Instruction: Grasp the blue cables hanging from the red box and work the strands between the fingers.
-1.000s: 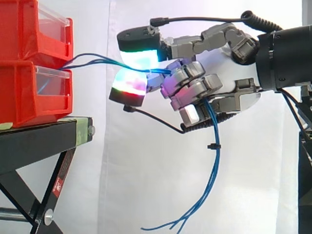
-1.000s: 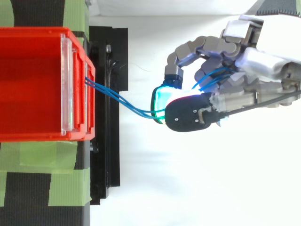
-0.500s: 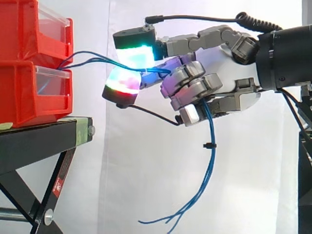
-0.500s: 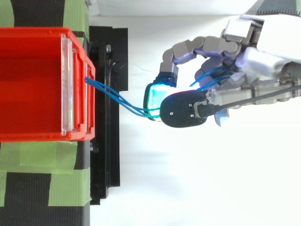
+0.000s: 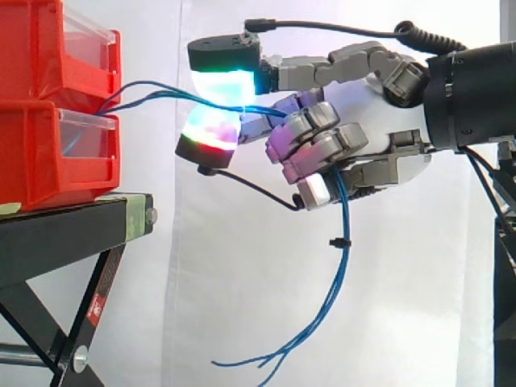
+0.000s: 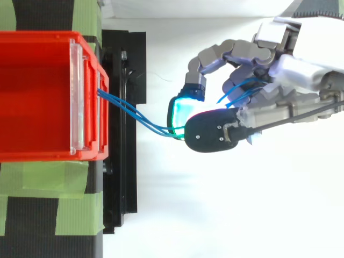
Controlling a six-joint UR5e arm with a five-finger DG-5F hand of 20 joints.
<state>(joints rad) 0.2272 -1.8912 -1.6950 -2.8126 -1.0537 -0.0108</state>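
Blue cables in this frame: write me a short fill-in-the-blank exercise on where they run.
The blue cables run from the ____ bins to the hand.
Two glowing fingertips pinch the ____ between them.
Below the hand, the loose ends hang ____.
The bins rest on a ____ stand.
Missing words: red; cables; down; black.

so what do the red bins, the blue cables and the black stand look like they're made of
Red bins: likely moulded plastic, fairly glossy, with clear front panels. Blue cables: thin, flexible strands, probably plastic-sheathed wire, since they bend and droop loosely. Black stand: looks like matte painted metal, with a bolt head at its edge.
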